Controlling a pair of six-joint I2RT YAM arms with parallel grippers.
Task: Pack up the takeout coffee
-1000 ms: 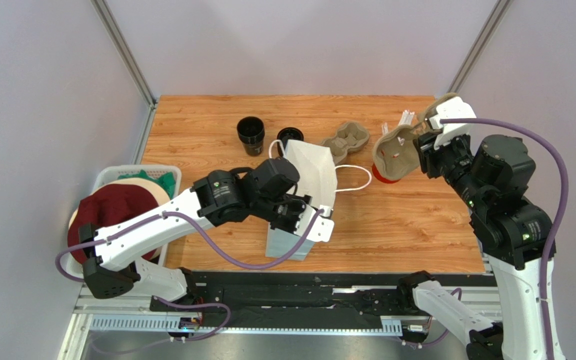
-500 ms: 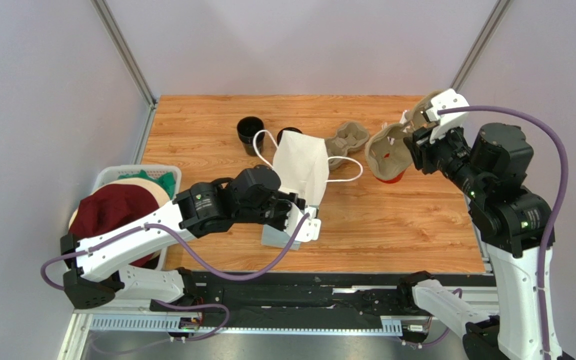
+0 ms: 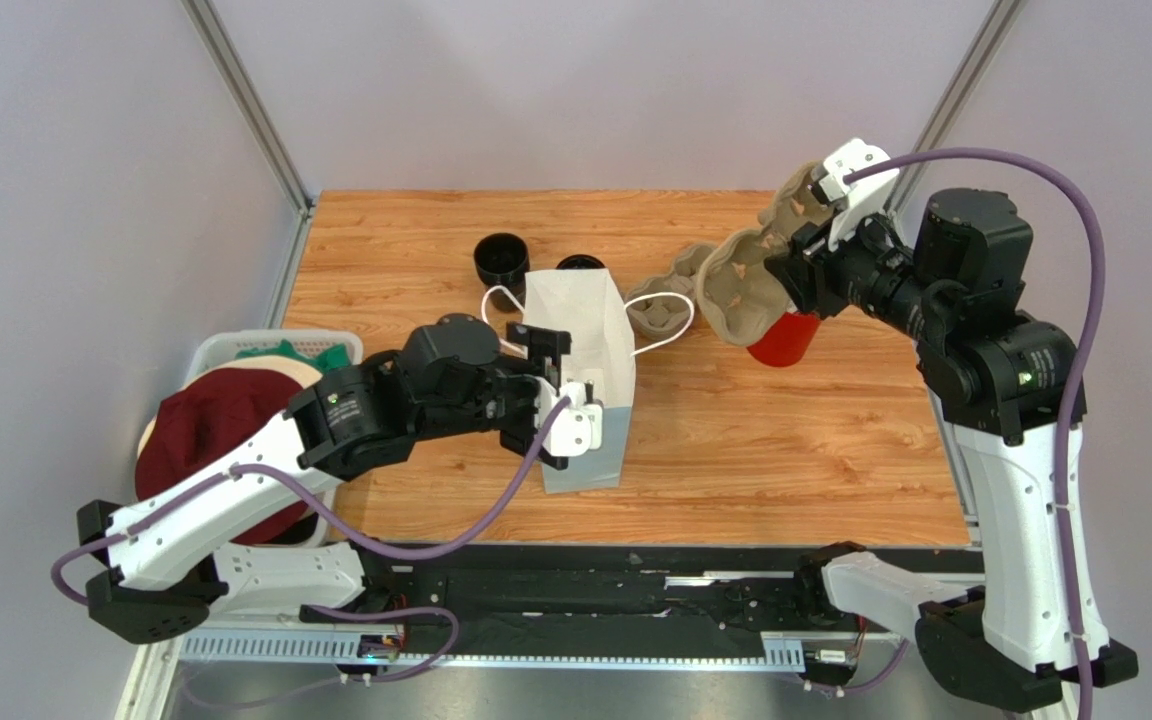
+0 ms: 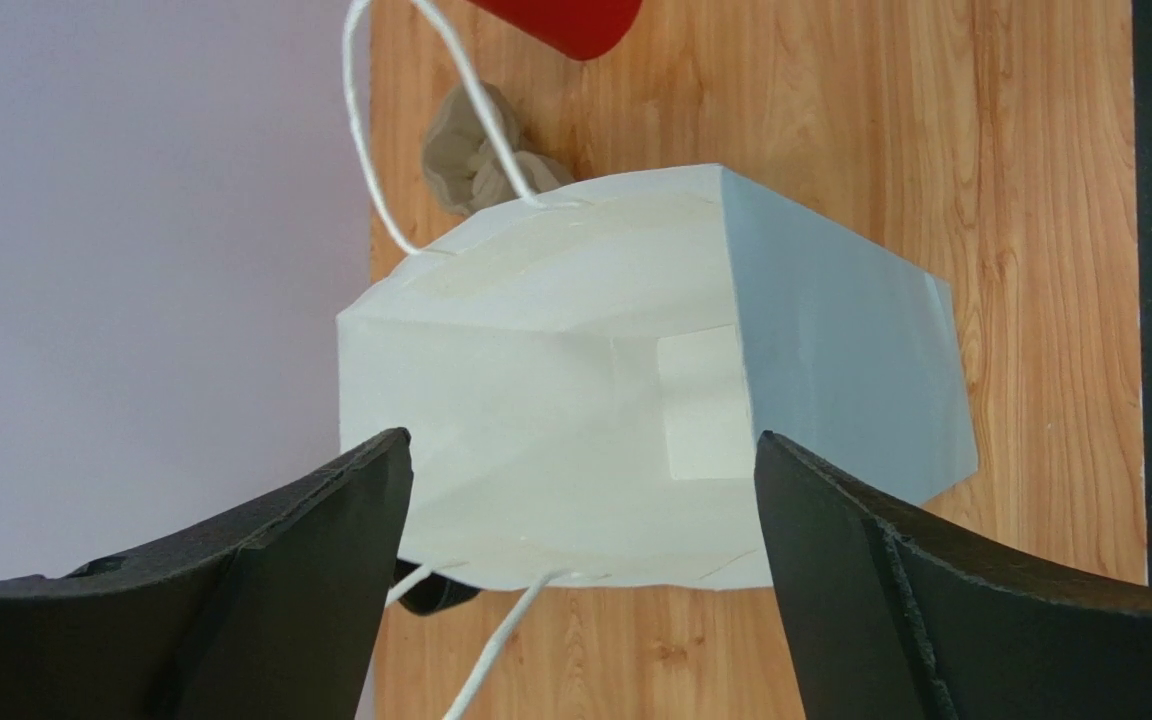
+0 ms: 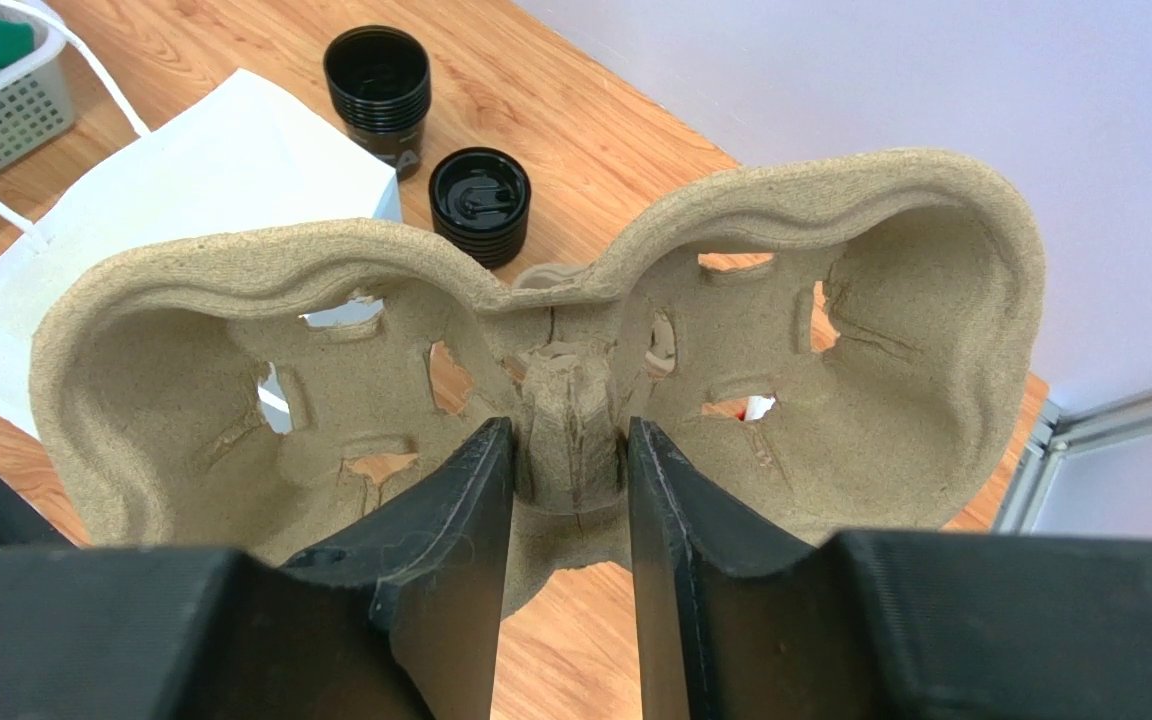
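Takeout coffee (image 5: 480, 192) standing upright, lid facing up, at far side of counter (image 3: 838, 435), just behind white bag (image 3: 585, 338). Open black cup (image 5: 376, 75) standing beside it: two black cups. Left tool (image 4: 579, 450) spreading wide beside bag, gripping nothing. Right tool (image 5: 570, 450) pinching cup tray (image 5: 312, 300) by middle ridge. Second tray (image 3: 675, 282) lying on counter. One red cup (image 3: 782, 338).

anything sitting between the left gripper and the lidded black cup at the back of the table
Yes, the upright white paper bag stands right in front of the open left gripper, and the short lidded black cup sits just behind the bag, partly hidden by it from above.
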